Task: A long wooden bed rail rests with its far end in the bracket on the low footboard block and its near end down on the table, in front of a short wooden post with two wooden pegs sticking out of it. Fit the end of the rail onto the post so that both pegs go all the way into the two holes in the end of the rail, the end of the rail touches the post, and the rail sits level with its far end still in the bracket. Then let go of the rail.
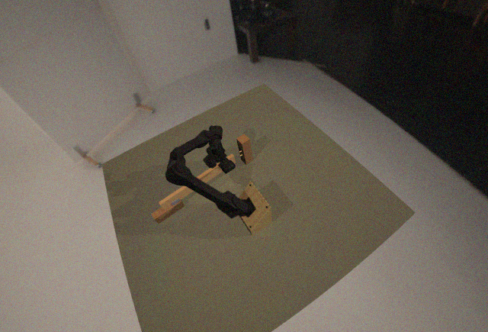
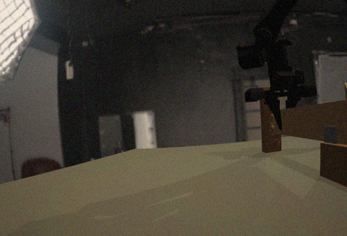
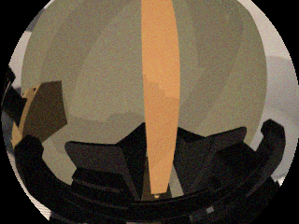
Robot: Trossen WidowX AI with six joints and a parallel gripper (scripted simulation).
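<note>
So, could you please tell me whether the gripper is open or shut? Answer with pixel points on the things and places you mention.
Shut on the rail [image 1: 180,194] [image 2: 308,116] [image 3: 161,93]: the wrist view shows the wood running between its jaws.

Rail's near tip: partly behind the claw [image 1: 226,164] [image 2: 281,115] [image 3: 158,179] from above.
Peg holes: unseen.
Pegs [image 1: 240,153] [image 2: 271,121]: blurred.
Footboard block [image 2: 333,163]: cut off at right, exterior view.
</note>
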